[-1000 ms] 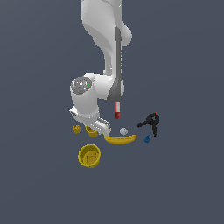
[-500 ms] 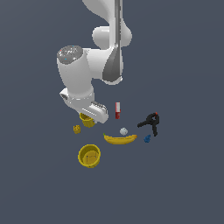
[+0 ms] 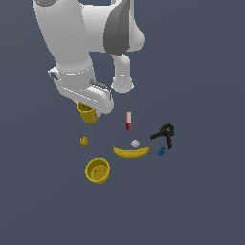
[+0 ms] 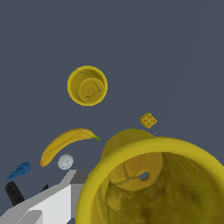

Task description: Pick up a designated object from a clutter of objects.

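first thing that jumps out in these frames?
The big white arm fills the exterior view's upper left, with the mid-sized yellow cup held in the gripper, clear of the floor. In the wrist view that cup's open mouth dominates the frame. Below lies the rest: the larger yellow cup, the tiny yellow block, a banana with a white ball beside it, and a black clamp toward the exterior view's right.

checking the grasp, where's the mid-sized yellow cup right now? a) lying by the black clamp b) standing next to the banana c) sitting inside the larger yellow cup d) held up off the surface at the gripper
d: the mid-sized yellow cup hangs under the gripper, well above the banana and the larger yellow cup.
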Robot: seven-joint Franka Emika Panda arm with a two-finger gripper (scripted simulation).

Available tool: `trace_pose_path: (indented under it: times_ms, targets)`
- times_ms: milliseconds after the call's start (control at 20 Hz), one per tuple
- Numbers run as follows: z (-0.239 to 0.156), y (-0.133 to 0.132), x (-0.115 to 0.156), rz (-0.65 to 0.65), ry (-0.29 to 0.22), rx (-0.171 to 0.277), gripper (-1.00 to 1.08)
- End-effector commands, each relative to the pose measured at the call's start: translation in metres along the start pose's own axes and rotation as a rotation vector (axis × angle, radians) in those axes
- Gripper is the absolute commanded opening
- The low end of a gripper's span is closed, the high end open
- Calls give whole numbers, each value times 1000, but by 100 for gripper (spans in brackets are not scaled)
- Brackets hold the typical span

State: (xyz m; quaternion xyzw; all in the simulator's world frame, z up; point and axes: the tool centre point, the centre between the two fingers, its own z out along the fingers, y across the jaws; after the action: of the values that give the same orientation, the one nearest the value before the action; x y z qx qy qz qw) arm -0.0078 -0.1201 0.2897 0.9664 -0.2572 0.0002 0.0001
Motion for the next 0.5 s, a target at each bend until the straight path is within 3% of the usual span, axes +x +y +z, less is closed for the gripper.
trace_pose_path:
  times_ms: [0, 450]
  targets:
    - [-22, 2, 0, 0, 0, 0, -100]
    - [-66, 6, 3, -1, 0, 0, -100]
